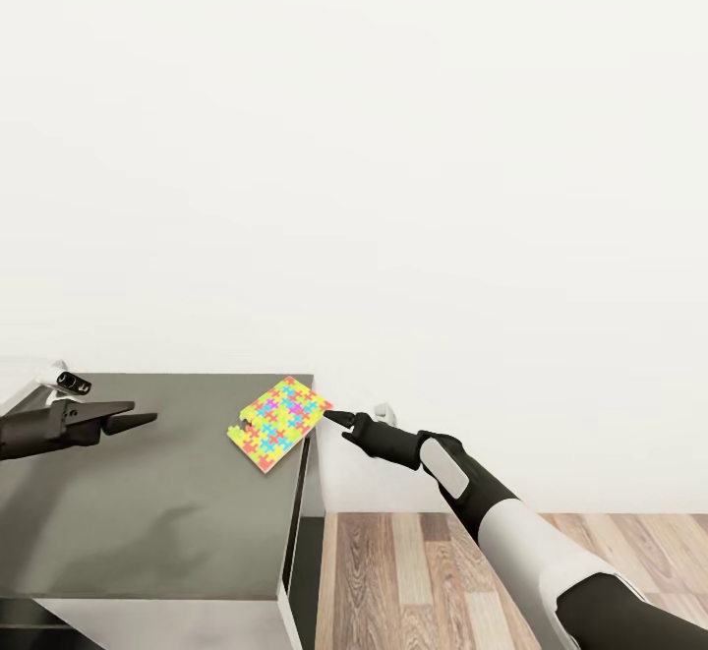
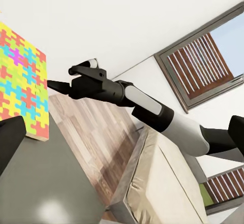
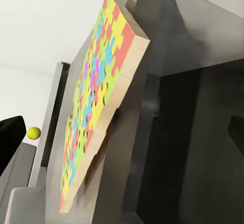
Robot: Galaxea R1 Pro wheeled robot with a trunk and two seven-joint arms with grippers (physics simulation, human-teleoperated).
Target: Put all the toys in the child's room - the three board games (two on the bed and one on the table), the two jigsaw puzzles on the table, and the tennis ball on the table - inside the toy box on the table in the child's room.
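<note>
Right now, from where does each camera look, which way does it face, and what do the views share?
Head view: from the robot's head, down over the grey table and jigsaw puzzle at its corner; left gripper and right gripper show.
Left wrist view: along the left fingers, across the table corner toward the right gripper, the bed and a window.
Right wrist view: low beside the table edge, along the puzzle toward a tennis ball.
Shared: the jigsaw puzzle appears in all three.
</note>
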